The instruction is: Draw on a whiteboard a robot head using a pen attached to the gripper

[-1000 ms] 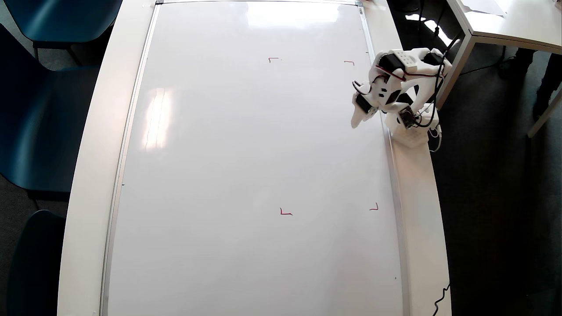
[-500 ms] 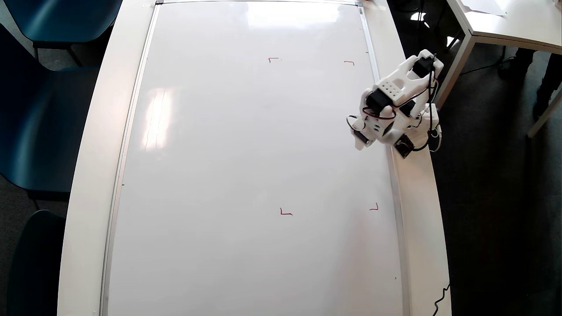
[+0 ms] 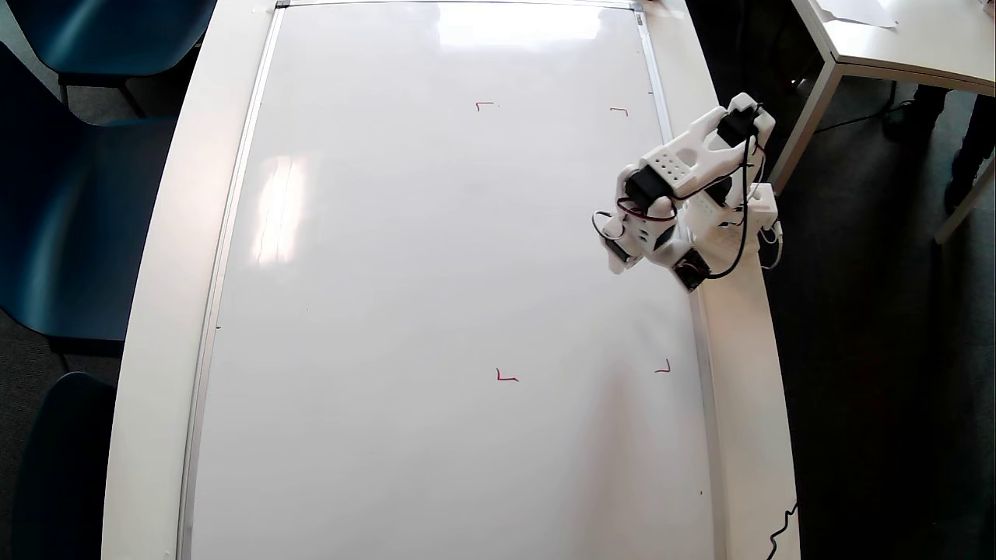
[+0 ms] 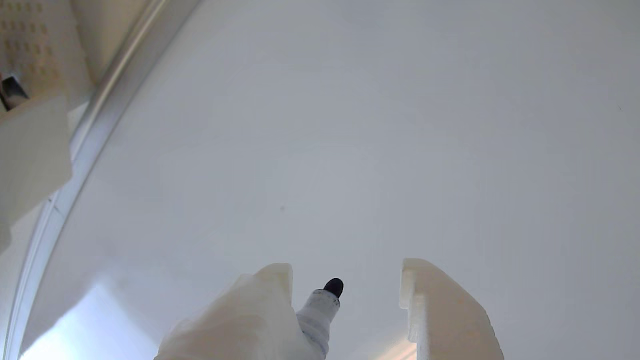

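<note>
- Glossy white and quite bare: the whiteboard (image 3: 436, 295) lies flat on the table (image 3: 156, 327), and no blue line of a robot head shows on it yet, so I would judge the drawing not started.
- The gripper (image 3: 618, 253) hangs over the board's right-hand edge in the overhead view, folded close to the arm's base.
- Four small red corner marks (image 3: 506, 376) box in a patch of board. That patch lies leftward from the claw in the overhead view, so the coming move looks like a reach out that way.
- In the wrist view the gripper (image 4: 345, 272) stands with its two white fingers well apart. The pen (image 4: 320, 315) sits against the left finger rather than pinched between both, which fits it being fastened there.
- The pen's long axis runs along the fingers, dark tip foremost. Whether the tip touches the board I cannot tell; it leaves no mark around it.
- The silver frame (image 4: 95, 125) passes to the left in the wrist view.
- No brand, label or readable writing anywhere that I can make out.
</note>
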